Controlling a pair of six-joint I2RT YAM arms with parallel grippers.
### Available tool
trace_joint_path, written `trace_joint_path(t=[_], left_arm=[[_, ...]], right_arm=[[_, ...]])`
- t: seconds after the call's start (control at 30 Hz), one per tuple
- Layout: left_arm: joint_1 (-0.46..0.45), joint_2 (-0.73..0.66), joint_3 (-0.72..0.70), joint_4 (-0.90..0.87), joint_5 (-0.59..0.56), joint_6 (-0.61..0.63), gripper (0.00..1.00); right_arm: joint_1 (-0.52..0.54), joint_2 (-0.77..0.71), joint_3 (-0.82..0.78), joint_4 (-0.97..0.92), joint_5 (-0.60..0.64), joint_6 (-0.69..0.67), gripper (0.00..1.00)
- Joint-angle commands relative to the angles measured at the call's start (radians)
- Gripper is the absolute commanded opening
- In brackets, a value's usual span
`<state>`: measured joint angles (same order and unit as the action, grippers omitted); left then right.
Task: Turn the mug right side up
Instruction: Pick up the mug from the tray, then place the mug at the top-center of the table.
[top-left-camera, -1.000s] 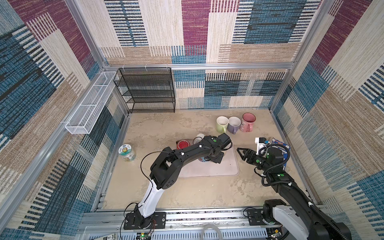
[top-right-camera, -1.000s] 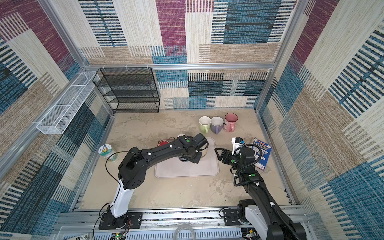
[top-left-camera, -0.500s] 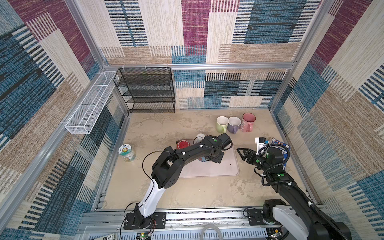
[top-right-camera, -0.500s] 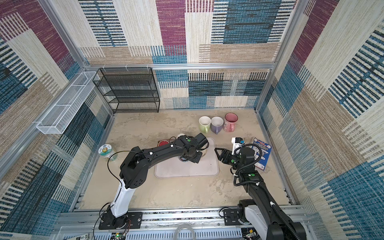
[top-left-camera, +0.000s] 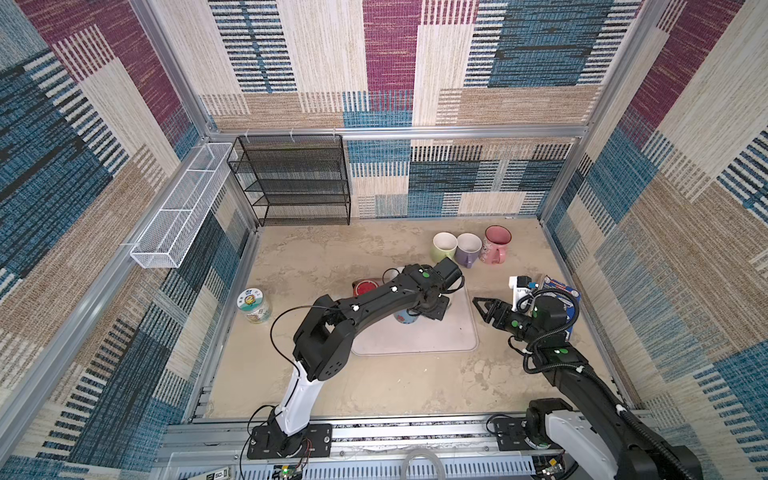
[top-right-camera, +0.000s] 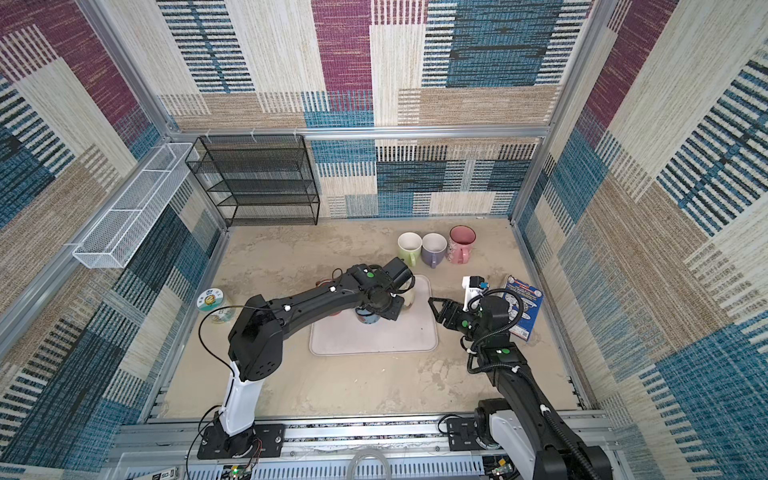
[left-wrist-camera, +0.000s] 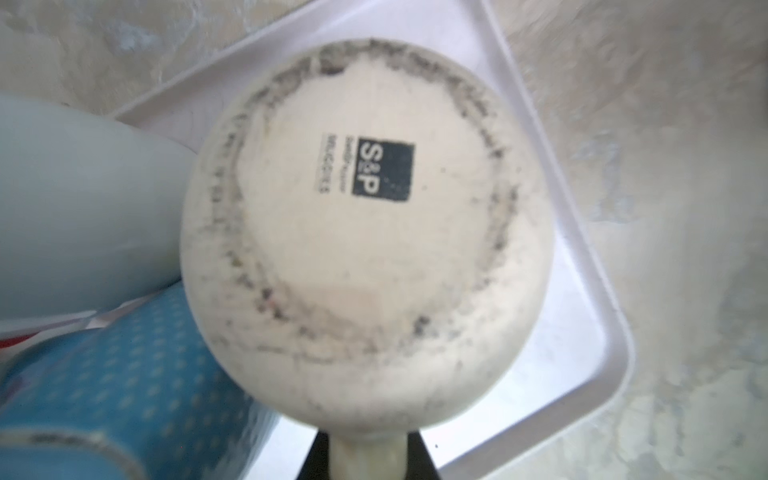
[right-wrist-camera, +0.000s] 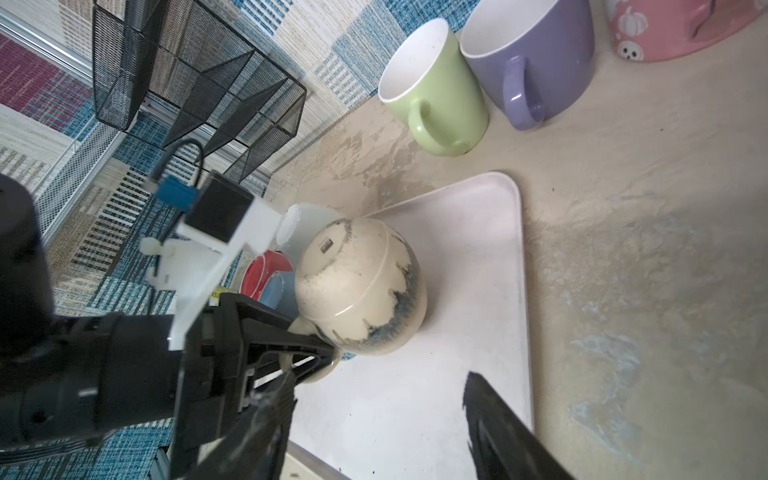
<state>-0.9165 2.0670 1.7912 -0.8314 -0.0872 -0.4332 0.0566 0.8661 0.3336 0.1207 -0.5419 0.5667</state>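
Pinching the handle of the cream mug (right-wrist-camera: 361, 286) with the left gripper (left-wrist-camera: 368, 456): fingers pressed onto the handle from both sides, plain in both wrist views.

Upside down over the far half of the tray (right-wrist-camera: 478, 249), tilted and lifted off the tray floor, base up. On the base, a dark square S&P stamp and a smudged grey ring round it; near the rim, streaks of blue-grey glaze. Mostly hidden in both top views under the left arm, stretched low over the tray from its left side.

Crowded against that mug on the side nearer the tray's left edge: a blue dotted mug (left-wrist-camera: 104, 374), touching it or very nearly, and a pale mug (right-wrist-camera: 307, 224). Just past those, at the tray's far left corner, a red cup (right-wrist-camera: 266, 270); on the tray or off it, cannot tell.

Spread wide with nothing between the jaws: the right gripper (top-left-camera: 480, 309), hovering at the tray's right edge, tips toward the tray, near the cream mug but not touching it.

Beyond the tray's far right corner, upright and side by side: a green mug (right-wrist-camera: 436, 95), a purple mug (right-wrist-camera: 532, 54), a pink mug (right-wrist-camera: 665, 29) with pumpkin and ghost prints. Well off the tray's left side, a jar (top-left-camera: 253, 305) with a printed lid. Far behind the tray, against the back wall, a black mesh rack (top-left-camera: 295, 178).
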Motion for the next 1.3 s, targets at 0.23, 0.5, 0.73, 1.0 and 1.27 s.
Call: trace_joint_path(t=[0.23,0.5,0.73,1.0,1.27], left_arm=[[0.050,-0.146,-0.092,0.210,0.196,-0.046,0.00],[0.117,-0.314,-0.382,0.606,0.412,-0.184,0.00],[0.172,-0.390,-0.569,0.904,0.552,-0.299,0.00],[0.225,-0.406,-0.728,1.267,0.658,-0.471,0.00],[0.239,-0.420,-0.763,1.400,0.710,-0.522,0.00]], right_arm=[[-0.001,-0.025,-0.062,0.126,-0.144,0.080,0.62],[0.000,-0.022,-0.119,0.300,-0.320,0.183,0.49],[0.005,0.024,-0.120,0.440,-0.407,0.276,0.47],[0.077,0.086,-0.082,0.525,-0.405,0.338,0.35],[0.150,0.205,-0.025,0.585,-0.359,0.378,0.32]])
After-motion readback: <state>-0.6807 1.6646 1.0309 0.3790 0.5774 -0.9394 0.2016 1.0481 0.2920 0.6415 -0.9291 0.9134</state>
